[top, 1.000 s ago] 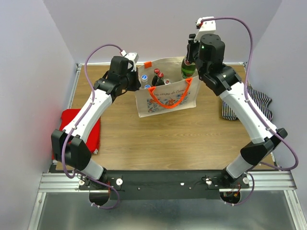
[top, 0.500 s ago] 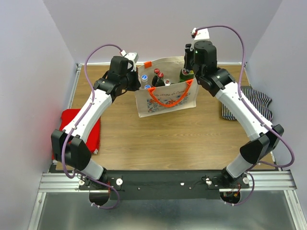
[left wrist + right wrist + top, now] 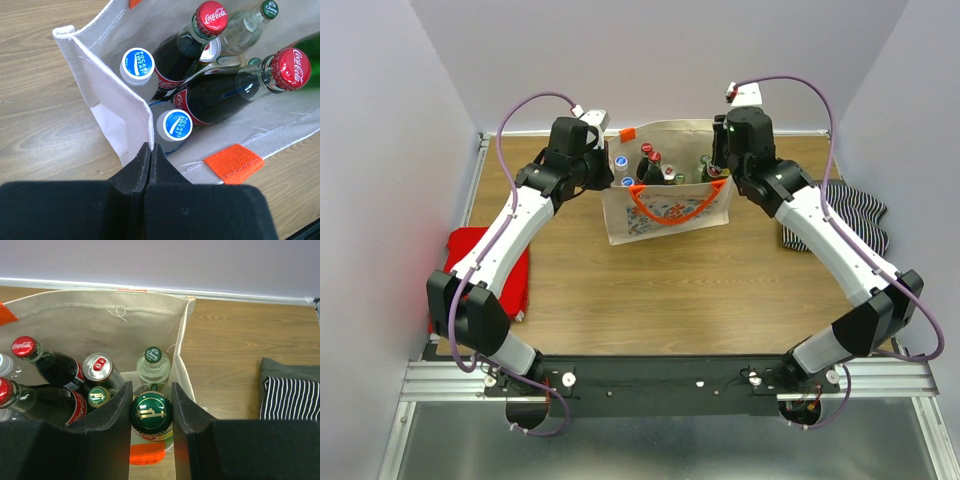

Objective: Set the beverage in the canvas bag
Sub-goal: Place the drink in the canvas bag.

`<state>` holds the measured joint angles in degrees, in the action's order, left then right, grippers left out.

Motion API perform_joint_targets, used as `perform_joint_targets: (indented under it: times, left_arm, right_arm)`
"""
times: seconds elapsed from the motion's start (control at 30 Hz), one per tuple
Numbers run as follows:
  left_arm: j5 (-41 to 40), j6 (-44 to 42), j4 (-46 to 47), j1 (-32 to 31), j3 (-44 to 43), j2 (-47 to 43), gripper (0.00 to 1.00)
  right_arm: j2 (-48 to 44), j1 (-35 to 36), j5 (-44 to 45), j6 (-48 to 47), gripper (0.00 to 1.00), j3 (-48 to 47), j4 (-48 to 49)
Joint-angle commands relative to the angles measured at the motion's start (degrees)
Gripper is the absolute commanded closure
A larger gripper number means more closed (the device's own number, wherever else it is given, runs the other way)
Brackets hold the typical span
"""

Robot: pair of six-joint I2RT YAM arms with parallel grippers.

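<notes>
At the right end of the boxy cream canvas bag (image 3: 670,215) with orange loop handles, your right gripper (image 3: 151,415) is clamped on the green-capped green glass bottle (image 3: 151,412), which hangs inside the mouth just beside a clear glass bottle (image 3: 153,367). Your left gripper (image 3: 151,155) pinches the bag's left wall, jaws together. You're lowering; next, judge it seated, then release.

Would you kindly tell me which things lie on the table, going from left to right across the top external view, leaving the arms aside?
From the left: red cloth → canvas bag → striped cloth.
</notes>
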<state>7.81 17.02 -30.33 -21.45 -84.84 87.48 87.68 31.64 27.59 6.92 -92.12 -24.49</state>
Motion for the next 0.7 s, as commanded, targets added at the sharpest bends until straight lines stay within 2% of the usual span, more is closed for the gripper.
perform_joint_targets:
  times: [0.0, 0.67]
  left_arm:
    - [0.80, -1.02, 0.09, 0.18, -1.47, -0.30, 1.00]
    - [0.54, -1.28, -0.70, 0.18, -3.05, 0.23, 1.00]
  right_arm:
    - [-4.45, -2.19, 1.59, 1.43, 0.99, 2.20, 4.80]
    - [5.04, -2.46, -2.72, 3.10, 0.99, -0.43, 3.66]
